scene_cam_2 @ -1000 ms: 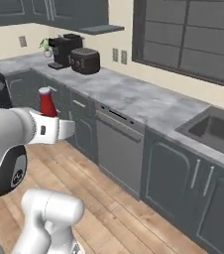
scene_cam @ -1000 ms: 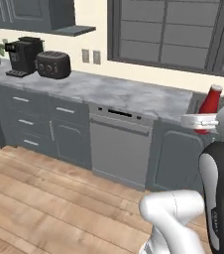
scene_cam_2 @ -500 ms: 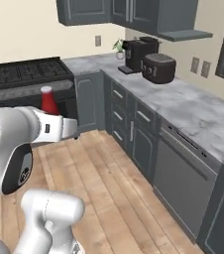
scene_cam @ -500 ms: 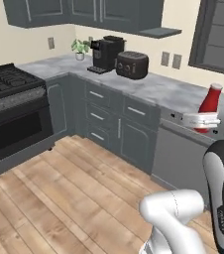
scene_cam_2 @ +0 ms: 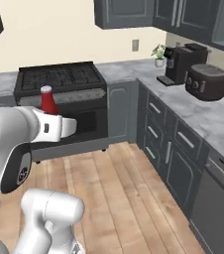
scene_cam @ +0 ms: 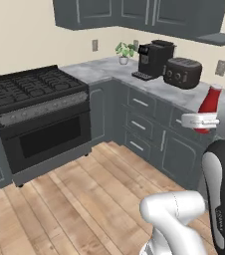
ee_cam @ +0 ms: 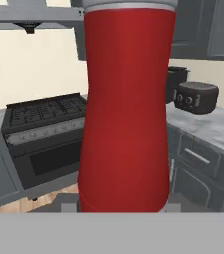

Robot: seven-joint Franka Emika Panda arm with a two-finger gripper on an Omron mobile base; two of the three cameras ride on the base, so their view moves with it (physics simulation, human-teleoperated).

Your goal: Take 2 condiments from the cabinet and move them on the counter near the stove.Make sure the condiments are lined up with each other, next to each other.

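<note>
End effector point(scene_cam: 200, 121) closed on the red squeeze bottle point(scene_cam: 209, 106), gripping it low on the body; bottle upright, held in the air above the wood floor point(scene_cam: 84, 194), clear of any surface. In the right base view the same bottle point(scene_cam_2: 48, 100) stands up from the white hand, white cap on top. In the hand view the bottle point(ee_cam: 128, 109) fills the centre, red body with the pale cap edge at the top.

Stove point(scene_cam: 35, 114): black gas range with cast grates, silver knob strip and oven door, set against the cream wall at the left of the left base view. It also shows in the right base view point(scene_cam_2: 64, 89) behind the bottle and in the hand view point(ee_cam: 39, 134) left of the bottle.

Desk point(scene_cam: 94, 69): grey-white veined marble on dark grey base units, starting just beside the stove's right edge, turning the corner and running along the right-hand wall. On it, from the corner outward: a small potted plant point(scene_cam: 124, 52), a black coffee machine point(scene_cam: 153, 59), a dark rounded toaster point(scene_cam: 183, 72). Marble between stove and plant is bare.

Wall cabinets point(scene_cam: 134, 15), dark grey with panelled doors, hang above the corner; doors look shut.

Bottle is well apart from the stove and from the desk section next to it
</note>
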